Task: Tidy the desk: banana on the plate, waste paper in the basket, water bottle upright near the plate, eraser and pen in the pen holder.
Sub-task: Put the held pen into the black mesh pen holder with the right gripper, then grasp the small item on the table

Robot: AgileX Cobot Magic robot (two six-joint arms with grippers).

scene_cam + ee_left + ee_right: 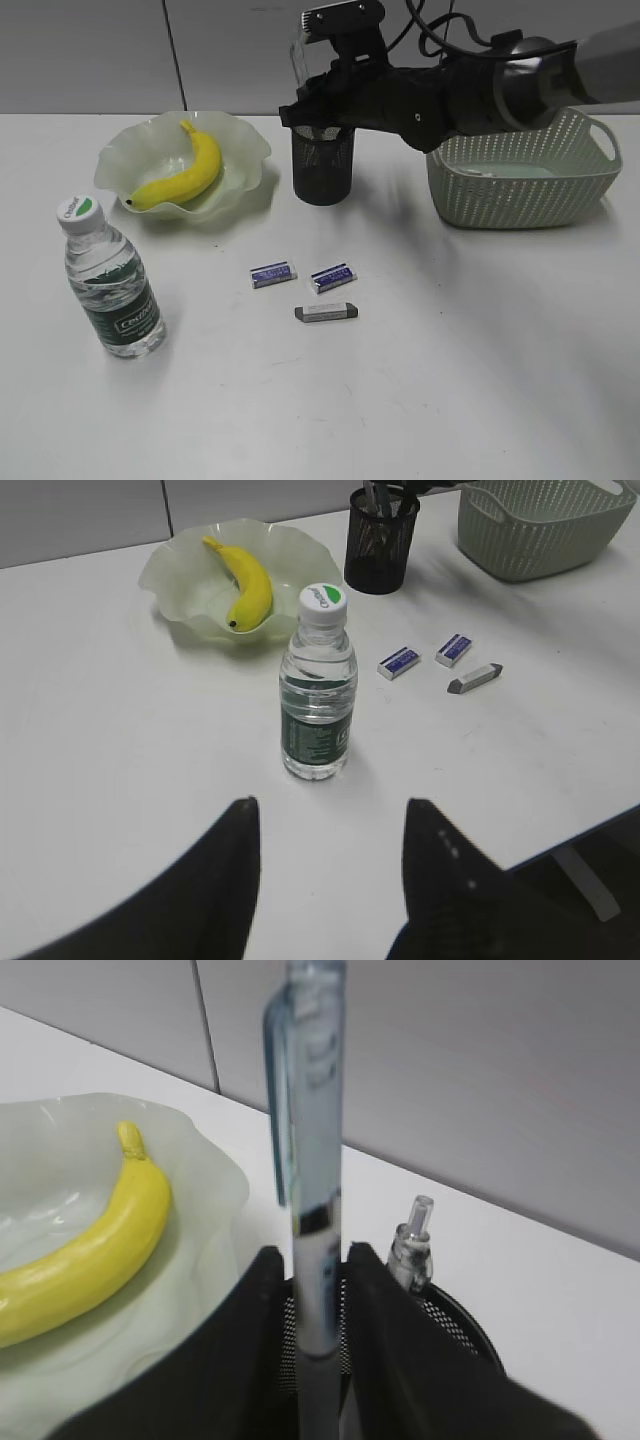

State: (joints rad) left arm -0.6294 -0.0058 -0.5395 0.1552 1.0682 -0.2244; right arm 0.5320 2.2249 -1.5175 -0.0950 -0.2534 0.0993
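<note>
The right claw [318, 1295] opens around an upright pen [310, 1160], directly above the pen holder [322, 165]; the left claw [330, 880] hangs open.

Exterior looks down slantwise; wrist views perhaps share the banana [248, 583].

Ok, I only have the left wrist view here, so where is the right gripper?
Observer: The right gripper is over the pen holder, with a pen upright between its fingers.
Operator: Is the pen gripped?
Observer: I cannot tell. The fingers sit close on both sides of it.
Operator: Is anything else in the holder?
Observer: The right wrist view shows a second pen, clear-tipped, standing at the rim.
</note>
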